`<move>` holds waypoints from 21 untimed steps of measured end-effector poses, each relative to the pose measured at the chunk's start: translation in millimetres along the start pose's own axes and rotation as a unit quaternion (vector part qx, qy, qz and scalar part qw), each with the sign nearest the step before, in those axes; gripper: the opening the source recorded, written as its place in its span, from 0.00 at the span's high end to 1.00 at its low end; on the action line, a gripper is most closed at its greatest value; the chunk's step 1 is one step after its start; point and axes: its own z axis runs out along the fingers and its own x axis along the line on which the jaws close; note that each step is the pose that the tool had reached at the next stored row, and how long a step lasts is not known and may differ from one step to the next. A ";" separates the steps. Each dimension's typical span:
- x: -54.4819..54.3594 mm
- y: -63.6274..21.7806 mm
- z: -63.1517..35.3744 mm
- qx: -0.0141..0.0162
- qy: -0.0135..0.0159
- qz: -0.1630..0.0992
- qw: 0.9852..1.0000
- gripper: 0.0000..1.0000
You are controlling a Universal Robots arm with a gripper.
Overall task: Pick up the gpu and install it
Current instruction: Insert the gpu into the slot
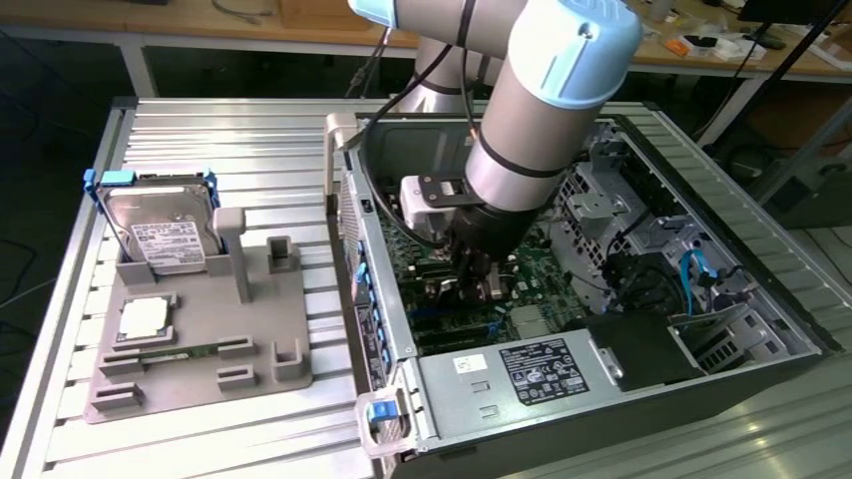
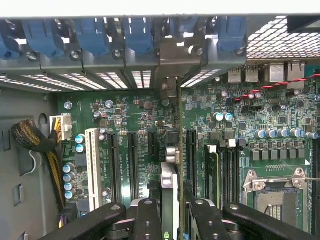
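Your gripper (image 1: pixel 477 284) is down inside the open computer case (image 1: pixel 745 299), and it has the gpu (image 2: pixel 169 192) pinched between its fingers (image 2: pixel 147 220). The jaws stand mostly closed, which is as far as the thin card lets them go. In the wrist view you see the card edge-on, running away from the camera toward the back wall of the case, its metal bracket (image 2: pixel 169 85) up against the row of blue slot clips (image 2: pixel 135 37). It is held upright on its edge like this so that its lower edge can meet a slot squarely; it sits in line with the long black slots (image 2: pixel 132 160) on the green motherboard (image 2: pixel 240 115). You cannot tell from here whether the card is already pushed home or only resting over the slot.

On the grey tray (image 1: pixel 200 339) beside the case, at the exterior view's left, the hard drive (image 1: pixel 163 239) stands in its holder and the memory stick (image 1: pixel 174 351) stands on its long edge, both well apart from your work.
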 end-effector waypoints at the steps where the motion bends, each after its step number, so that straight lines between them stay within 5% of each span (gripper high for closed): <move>1: -0.1 0.1 0.0 0.000 0.000 0.000 1.000 0.73; 21: -0.7 2.8 1.5 0.000 0.000 0.000 1.000 0.73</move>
